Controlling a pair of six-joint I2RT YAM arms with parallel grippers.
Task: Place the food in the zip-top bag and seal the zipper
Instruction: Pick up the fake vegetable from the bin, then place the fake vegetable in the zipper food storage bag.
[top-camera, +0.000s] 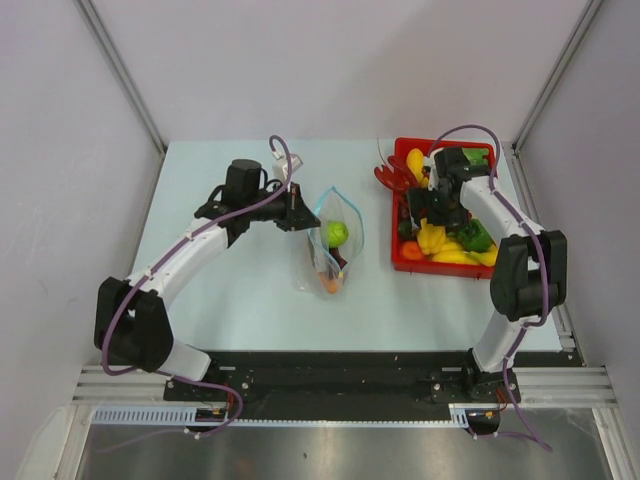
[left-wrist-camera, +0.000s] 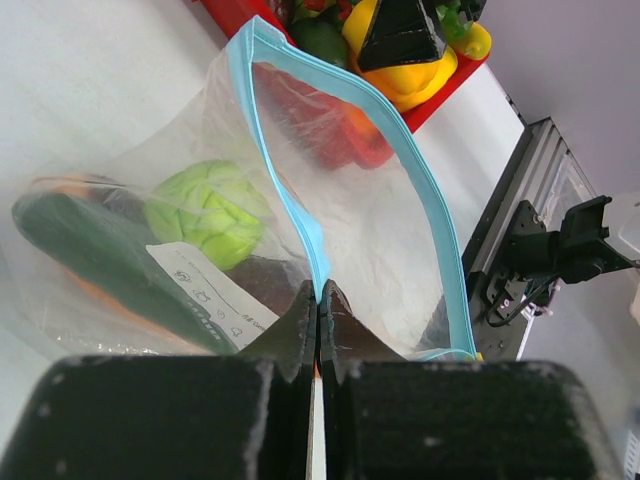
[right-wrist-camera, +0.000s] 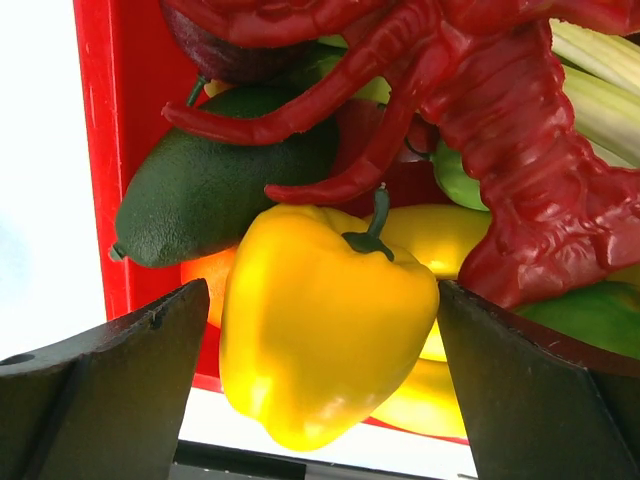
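Right wrist: my right gripper (right-wrist-camera: 322, 305) gapes astride the slick, light yellow pepper (right-wrist-camera: 310, 340); I'd pinch its flanks. Left gripper (left-wrist-camera: 318, 300) clamps the zip-top bag (left-wrist-camera: 385, 235).

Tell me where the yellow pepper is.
In the right wrist view the yellow pepper sits between the fingers of the open right gripper, in the red tray at the table's right, beside a dark green fruit and red lobster.

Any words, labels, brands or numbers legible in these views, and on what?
White label on the zip-top bag: small grey printed marks, too small and blurred to read.
No other words, numbers or signs can be read in any view.
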